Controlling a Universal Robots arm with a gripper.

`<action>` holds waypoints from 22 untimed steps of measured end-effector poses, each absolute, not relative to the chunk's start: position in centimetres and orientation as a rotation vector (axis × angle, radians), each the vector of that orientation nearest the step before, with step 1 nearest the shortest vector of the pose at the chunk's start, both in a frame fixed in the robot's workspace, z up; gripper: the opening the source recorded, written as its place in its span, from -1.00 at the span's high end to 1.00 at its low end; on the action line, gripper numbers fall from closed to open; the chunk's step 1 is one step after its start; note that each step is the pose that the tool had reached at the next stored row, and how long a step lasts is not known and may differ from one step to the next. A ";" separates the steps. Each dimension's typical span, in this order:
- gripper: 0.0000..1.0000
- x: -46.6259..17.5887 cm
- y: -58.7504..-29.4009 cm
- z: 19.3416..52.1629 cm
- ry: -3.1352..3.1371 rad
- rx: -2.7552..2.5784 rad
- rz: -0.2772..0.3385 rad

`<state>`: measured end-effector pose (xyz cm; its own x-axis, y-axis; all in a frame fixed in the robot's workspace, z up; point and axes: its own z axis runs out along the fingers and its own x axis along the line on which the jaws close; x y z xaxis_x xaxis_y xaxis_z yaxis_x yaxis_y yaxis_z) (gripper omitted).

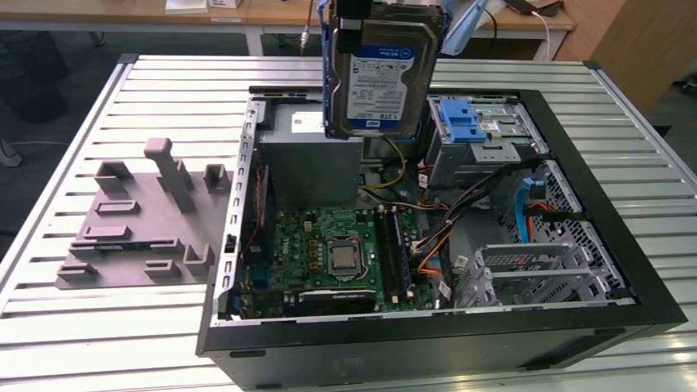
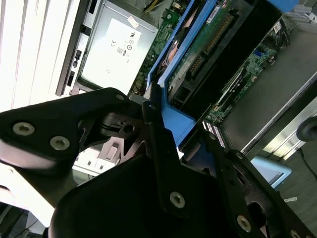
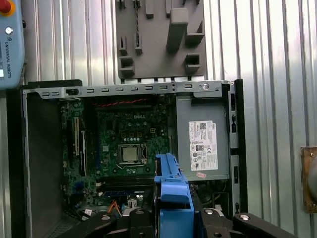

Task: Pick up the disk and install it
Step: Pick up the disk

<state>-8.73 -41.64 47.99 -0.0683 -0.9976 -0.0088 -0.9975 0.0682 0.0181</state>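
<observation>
Upper middle of exterior view: gripper points straight down, fingers clamped on disk, upright above open computer case; inside: motherboard, grey box, drive cage.

- An open computer case lies on a metal table.
- Inside are a green board and a grey box with a white sticker.
- The disk shows its blue edge.

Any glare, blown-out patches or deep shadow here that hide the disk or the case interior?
Exterior view: even light, the disk shows no glare on its label, mild sheen on the table. Second wrist view: the table slats burn out to white. First wrist view: bright streaks on the slats; one inner wall of the case lies in shadow, the motherboard is readable.
</observation>
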 end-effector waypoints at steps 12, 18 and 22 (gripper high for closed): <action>0.26 -7.4 -42.5 48.0 -2.297 2.134 -0.031; 0.26 -7.2 -43.2 48.0 -2.301 2.130 -0.031; 0.26 -7.2 -43.2 48.0 -2.301 2.129 -0.031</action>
<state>-7.23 -43.17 48.00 -0.0776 -0.9969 -0.0088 -0.9968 0.0775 0.0184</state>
